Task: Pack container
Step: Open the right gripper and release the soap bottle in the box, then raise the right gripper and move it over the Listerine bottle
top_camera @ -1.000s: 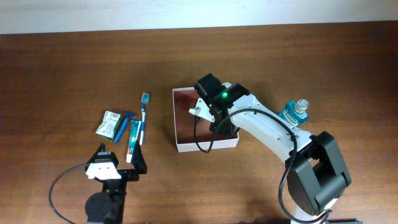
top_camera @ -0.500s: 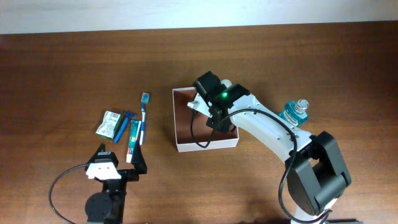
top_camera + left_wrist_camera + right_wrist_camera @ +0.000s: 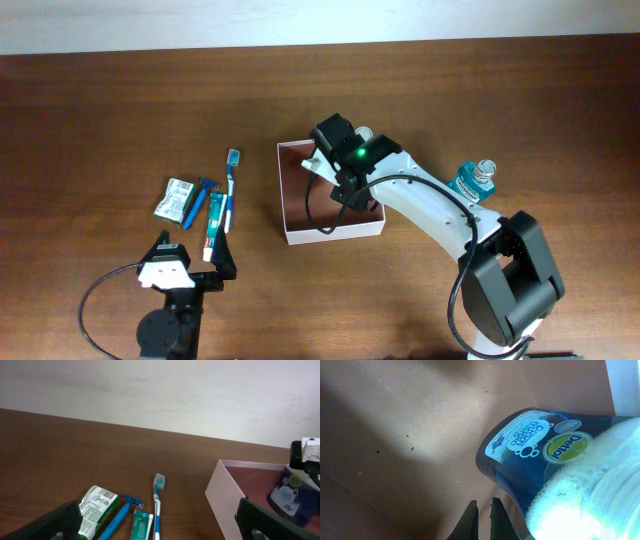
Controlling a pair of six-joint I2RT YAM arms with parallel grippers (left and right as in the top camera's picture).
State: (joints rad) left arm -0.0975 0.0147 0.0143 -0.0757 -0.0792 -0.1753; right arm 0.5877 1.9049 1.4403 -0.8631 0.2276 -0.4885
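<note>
Right pincer point(image 3: 481, 521) pressed together inside the box point(image 3: 330, 232); left pincer point(image 3: 192, 255) wide apart.
The white box sits in the middle of the desk point(image 3: 120, 110); a dark blue bottle point(image 3: 530, 460) is inside it, just beside the right pincer.

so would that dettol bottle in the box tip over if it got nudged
Probably fairly stable: the Dettol bottle looks squat and stands upright inside the container. Its glossy, rounded body may slip when gripped. It looks like rigid plastic, so unlikely to flop.
</note>
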